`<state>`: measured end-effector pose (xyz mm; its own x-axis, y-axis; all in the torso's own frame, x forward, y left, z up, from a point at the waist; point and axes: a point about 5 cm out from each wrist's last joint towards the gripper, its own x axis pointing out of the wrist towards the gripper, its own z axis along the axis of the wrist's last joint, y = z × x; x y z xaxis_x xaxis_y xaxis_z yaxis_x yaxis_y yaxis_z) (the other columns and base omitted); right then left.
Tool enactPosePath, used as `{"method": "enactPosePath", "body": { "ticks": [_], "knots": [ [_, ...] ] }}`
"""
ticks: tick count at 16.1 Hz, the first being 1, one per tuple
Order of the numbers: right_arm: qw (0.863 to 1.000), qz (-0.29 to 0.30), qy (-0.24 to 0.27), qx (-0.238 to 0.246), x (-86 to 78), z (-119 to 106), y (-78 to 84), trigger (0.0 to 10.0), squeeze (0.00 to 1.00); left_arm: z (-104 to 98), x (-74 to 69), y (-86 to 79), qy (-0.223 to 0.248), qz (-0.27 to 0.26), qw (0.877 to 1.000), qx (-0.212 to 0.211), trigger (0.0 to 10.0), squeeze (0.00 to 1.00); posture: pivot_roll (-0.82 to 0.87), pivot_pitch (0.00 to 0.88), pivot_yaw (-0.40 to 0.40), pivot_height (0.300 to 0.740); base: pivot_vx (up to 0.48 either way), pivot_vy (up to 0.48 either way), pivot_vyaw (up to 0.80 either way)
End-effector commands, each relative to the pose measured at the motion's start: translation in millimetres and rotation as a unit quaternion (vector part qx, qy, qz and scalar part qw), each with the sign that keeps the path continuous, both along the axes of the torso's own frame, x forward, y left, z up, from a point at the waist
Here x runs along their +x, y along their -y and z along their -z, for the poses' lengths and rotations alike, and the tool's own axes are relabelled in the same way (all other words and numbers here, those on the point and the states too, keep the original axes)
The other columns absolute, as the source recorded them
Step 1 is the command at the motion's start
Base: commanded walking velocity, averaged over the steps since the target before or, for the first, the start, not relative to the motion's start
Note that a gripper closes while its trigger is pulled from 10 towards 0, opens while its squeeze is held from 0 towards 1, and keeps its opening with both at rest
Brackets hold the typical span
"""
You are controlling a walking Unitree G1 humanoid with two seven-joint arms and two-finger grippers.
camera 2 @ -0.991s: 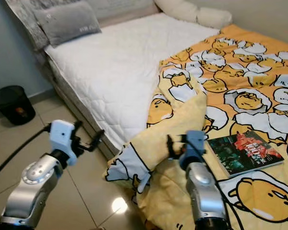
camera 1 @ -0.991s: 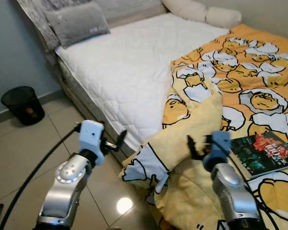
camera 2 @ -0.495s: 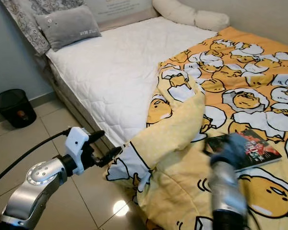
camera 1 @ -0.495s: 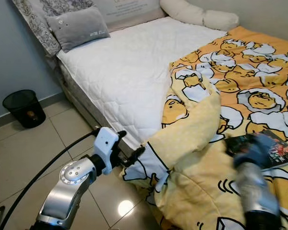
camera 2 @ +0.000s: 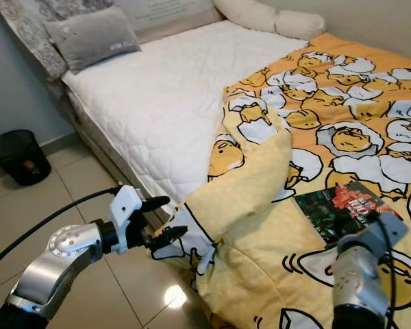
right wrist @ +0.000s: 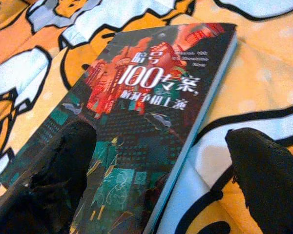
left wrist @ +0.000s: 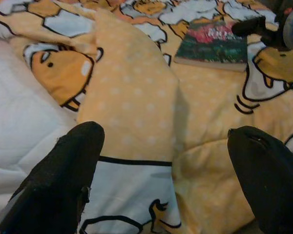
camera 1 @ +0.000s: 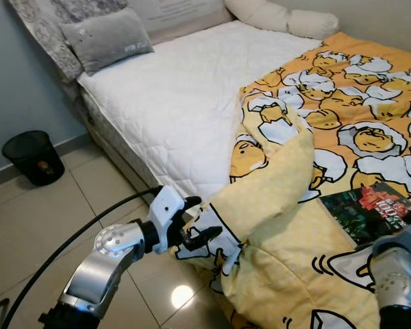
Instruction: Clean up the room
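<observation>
Looking down from the left eye, a bed (camera 1: 185,103) with a bare white mattress takes the upper middle, a grey pillow (camera 1: 106,38) at its head and a long cream bolster (camera 1: 281,17) along the far wall. A yellow duvet (camera 1: 294,226) printed with cartoon eggs covers the bed's right half, and its bunched corner spills off the near edge toward the tiled floor (camera 1: 48,205). A book (camera 1: 366,209) with a dark red and green cover lies flat on the duvet at the right. A black bin (camera 1: 33,156) stands on the floor by the wall, well apart from the bed. The left gripper (camera 1: 198,223) sits at the hanging duvet corner, fingers apart, both on the near side of the fold. The right arm (camera 1: 397,274) shows at the lower right, just beside the book; its fingers are hidden here.

The right eye gives the same scene: left gripper (camera 2: 161,219) spread at the duvet corner, book (camera 2: 342,209) on the duvet ahead of the right arm.

The left wrist view shows the two black fingers (left wrist: 63,180) wide apart with the duvet fold in front of them, not clamped; the book (left wrist: 212,44) lies beyond.

The right wrist view shows the right gripper (right wrist: 158,180) with fingers spread, hovering close over the book (right wrist: 146,126), whose cover carries "100" and Chinese lettering.
</observation>
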<state>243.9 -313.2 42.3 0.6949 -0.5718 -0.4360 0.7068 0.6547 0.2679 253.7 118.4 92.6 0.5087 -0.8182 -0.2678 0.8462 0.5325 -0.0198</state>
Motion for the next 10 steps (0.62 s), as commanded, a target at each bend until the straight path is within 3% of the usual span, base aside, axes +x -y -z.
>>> {"method": "enactPosePath", "body": {
  "ticks": [1, 3, 4, 5, 6, 7, 8, 10],
  "knots": [
    [0.999, -0.014, 0.019, 0.038, 3.9, 2.6, -4.7, 10.0, 1.00, -1.3, 3.7, -0.9, 0.005, 0.006, 1.000, 0.011, 10.0, 0.00, -0.09, 0.000, 0.075, 0.740, 0.000, 0.000, 0.00],
    [0.995, -0.045, 0.040, 0.076, 8.6, 5.4, -13.6, 10.0, 1.00, -1.2, 5.3, 0.2, 0.005, 0.008, 1.000, 0.011, 10.0, 0.00, -0.10, 0.000, 0.083, 0.740, 0.000, 0.000, 0.00],
    [0.992, -0.053, 0.047, 0.106, 11.0, 9.9, -18.4, 10.0, 0.78, -0.3, 5.6, 1.4, 0.004, 0.013, 1.000, 0.012, 10.0, 0.00, -0.10, 0.000, 0.087, 0.740, 0.000, 0.000, 0.00],
    [0.990, -0.050, 0.053, 0.120, 12.4, 11.8, -18.9, 10.0, 0.78, -0.1, 5.9, 2.1, 0.004, 0.016, 1.000, 0.012, 10.0, 0.00, -0.10, 0.000, 0.090, 0.740, 0.000, 0.000, 0.00],
    [0.985, -0.037, 0.069, 0.151, 15.3, 13.7, -18.2, 10.0, 0.51, 0.0, 6.5, 3.0, 0.004, 0.020, 1.000, 0.013, 10.0, 0.00, -0.11, 0.000, 0.092, 0.740, 0.000, 0.000, 0.00],
    [0.975, -0.027, 0.104, 0.197, 19.6, 13.0, -17.7, 10.0, 0.06, -0.1, 7.0, 3.3, 0.004, 0.023, 1.000, 0.013, 10.0, 0.00, -0.11, 0.000, 0.093, 0.740, 0.000, 0.000, 0.00],
    [0.966, -0.027, 0.119, 0.229, 22.0, 14.4, -17.7, 10.0, 0.00, 0.3, 7.7, 3.4, 0.004, 0.023, 1.000, 0.014, 10.0, 0.00, -0.11, 0.000, 0.093, 0.740, 0.000, 0.000, 0.00],
    [0.950, 0.001, 0.124, 0.288, 19.7, 23.7, -14.1, 10.0, 0.00, 1.8, 6.5, 4.6, 0.002, 0.027, 0.999, 0.017, 10.0, 0.00, -0.10, 0.000, 0.089, 0.740, 0.000, 0.000, 0.00]
  ]
}}
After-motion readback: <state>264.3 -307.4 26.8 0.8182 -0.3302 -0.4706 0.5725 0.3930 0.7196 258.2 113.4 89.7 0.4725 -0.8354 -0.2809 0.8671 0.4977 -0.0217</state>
